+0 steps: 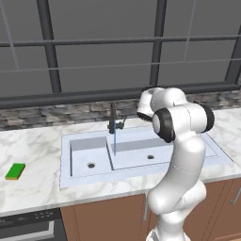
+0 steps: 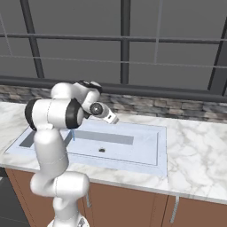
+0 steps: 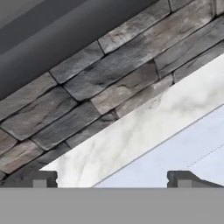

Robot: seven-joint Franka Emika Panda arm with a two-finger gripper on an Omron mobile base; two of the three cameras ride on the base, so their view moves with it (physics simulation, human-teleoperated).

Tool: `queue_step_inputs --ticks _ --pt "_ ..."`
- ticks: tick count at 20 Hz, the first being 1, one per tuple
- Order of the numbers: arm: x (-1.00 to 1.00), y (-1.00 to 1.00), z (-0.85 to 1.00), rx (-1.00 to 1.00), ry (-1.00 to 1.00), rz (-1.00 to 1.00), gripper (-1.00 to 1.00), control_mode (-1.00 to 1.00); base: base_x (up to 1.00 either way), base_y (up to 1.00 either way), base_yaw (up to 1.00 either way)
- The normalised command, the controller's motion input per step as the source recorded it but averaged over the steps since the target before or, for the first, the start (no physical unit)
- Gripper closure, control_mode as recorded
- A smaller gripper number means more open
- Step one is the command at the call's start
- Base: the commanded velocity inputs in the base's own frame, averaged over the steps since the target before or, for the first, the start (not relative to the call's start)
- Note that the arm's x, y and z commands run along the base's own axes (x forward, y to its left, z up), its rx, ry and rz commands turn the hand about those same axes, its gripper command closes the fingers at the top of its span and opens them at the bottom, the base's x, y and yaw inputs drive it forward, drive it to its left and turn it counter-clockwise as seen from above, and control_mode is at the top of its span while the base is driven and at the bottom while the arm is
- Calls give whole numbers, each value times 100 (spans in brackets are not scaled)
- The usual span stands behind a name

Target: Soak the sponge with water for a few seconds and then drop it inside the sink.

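- The sponge [image 1: 15, 171] lies on the counter [image 1: 37, 141], left of the sink [image 1: 141, 164].
- Water [image 1: 115, 141] runs from the faucet [image 1: 113, 117].
- The gripper [image 3: 113, 178] is wide and holds nothing.

The arm [image 1: 181, 155] stands in front of the sink [image 1: 94, 176] in the left base view and hides the right part of the wide basin and a stretch of the sink's front rim. In the right base view the arm covers part of the sink's left half, so the faucet is hidden and just a short piece of the water [image 2: 73, 135] shows beside the arm. In the hand view the 2 fingertips [image 3: 41, 179] rise from the lower band, and the sink's rim runs out of the picture's right edge.
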Motion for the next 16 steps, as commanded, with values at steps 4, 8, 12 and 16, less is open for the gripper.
queue_step_inputs --ticks 4,8,12,16 --pt "-40 -14 34 -7 14 3 -100 -100 0 0 0" --pt "-39 -24 62 -3 10 2 -100 -100 0 0 0" --pt "-30 -32 77 0 2 0 -100 -100 0 0 0" --pt "-25 -32 77 0 1 0 -100 -100 0 0 0"
